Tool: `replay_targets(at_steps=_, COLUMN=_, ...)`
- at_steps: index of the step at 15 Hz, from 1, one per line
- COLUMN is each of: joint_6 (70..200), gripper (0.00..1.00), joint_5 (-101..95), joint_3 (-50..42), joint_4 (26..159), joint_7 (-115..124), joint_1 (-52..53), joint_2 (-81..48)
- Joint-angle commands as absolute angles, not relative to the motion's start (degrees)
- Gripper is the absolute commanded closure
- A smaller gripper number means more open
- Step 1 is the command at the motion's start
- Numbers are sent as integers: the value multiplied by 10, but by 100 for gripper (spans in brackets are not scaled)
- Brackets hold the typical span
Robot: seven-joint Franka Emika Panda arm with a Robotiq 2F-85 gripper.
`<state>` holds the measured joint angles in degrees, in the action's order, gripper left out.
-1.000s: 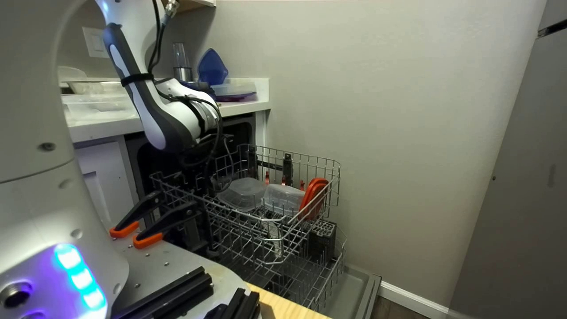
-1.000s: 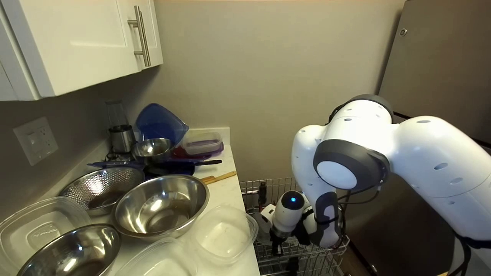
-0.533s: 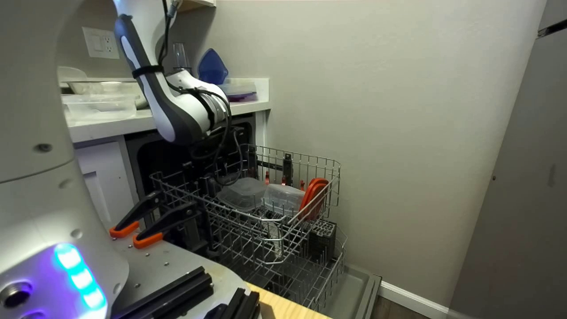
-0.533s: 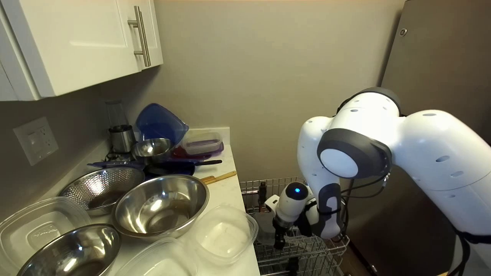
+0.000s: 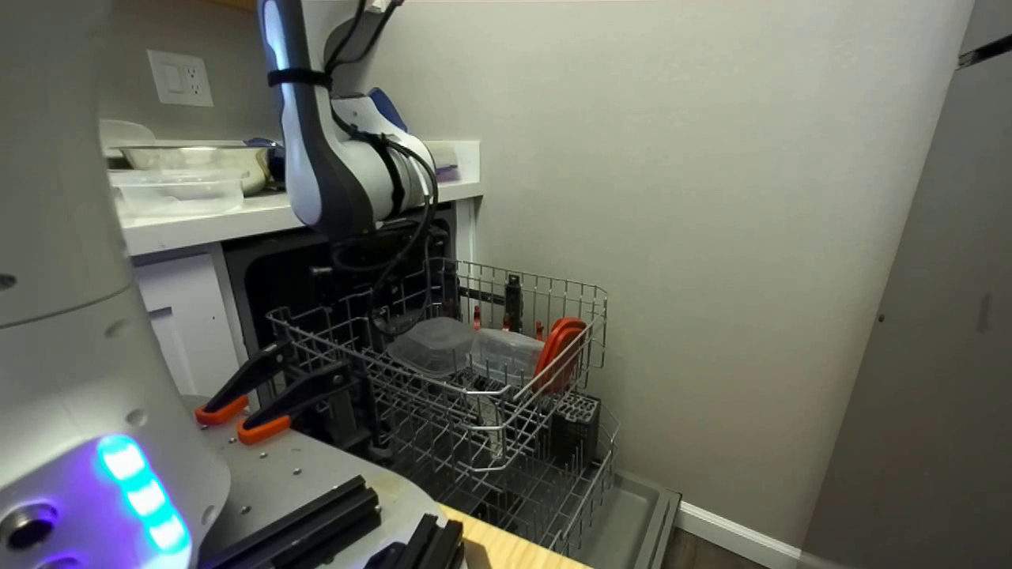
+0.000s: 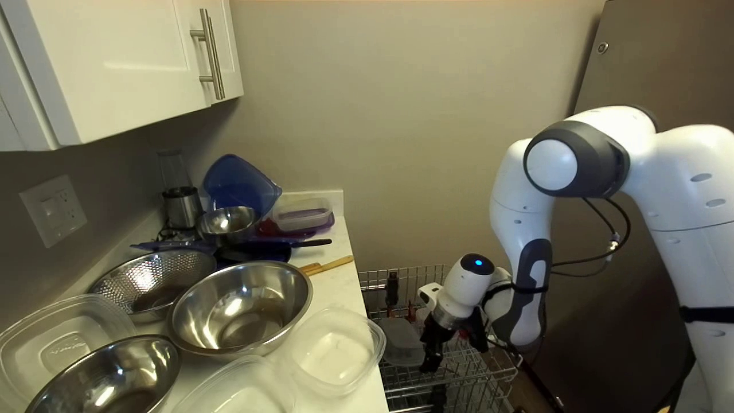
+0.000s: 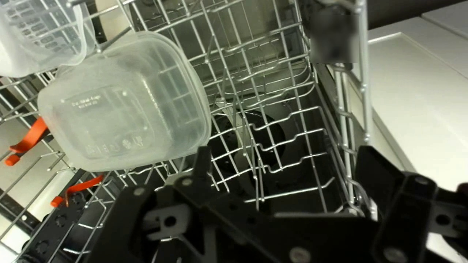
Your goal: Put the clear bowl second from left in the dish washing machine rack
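Note:
A see-through greyish bowl with rounded corners (image 7: 124, 106) lies upside down in the upper wire rack (image 7: 321, 109), at the left of the wrist view. It also shows in both exterior views (image 5: 431, 346) (image 6: 401, 341). My gripper (image 7: 283, 157) is open with its fingers wide apart and nothing between them. Its left fingertip overlaps the bowl's lower right edge in the wrist view; I cannot tell whether they touch. In an exterior view the gripper (image 6: 456, 353) hangs over the rack, to the right of the bowl. The rack (image 5: 474, 387) is pulled out under the counter.
Another clear container (image 7: 40, 36) sits beside the bowl, near orange lids (image 5: 557, 348). The counter (image 6: 335, 287) rises beside the rack and holds steel bowls (image 6: 241, 304) and clear containers (image 6: 338, 350). Orange-tipped clamps (image 5: 265, 427) stand near the robot base.
The arm and gripper have moved up in both exterior views, showing more of the bowl in the rack. The bowl has not visibly moved.

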<state>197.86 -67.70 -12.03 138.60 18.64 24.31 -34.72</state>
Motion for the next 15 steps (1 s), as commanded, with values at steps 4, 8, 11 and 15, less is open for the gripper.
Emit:
replay_targets(at_steps=4, joint_6=1979, gripper=0, joint_5=-763, joint_3=23, joint_4=1437, joint_7=242, joint_1=56, joint_2=-307)
replay_targets(at_steps=8, joint_6=1979, gripper=0, joint_5=-769, joint_3=60, joint_4=1446, joint_7=249, joint_1=4, joint_2=-286)
replay_targets(at_steps=11, joint_6=1974, gripper=0, joint_5=-768, joint_3=56, joint_4=1450, joint_7=247, joint_1=-10, joint_2=-258)
replay_targets(at_steps=15, joint_6=1978, gripper=0, joint_5=-759, joint_3=51, joint_4=1422, joint_7=228, joint_1=-8, joint_2=-272)
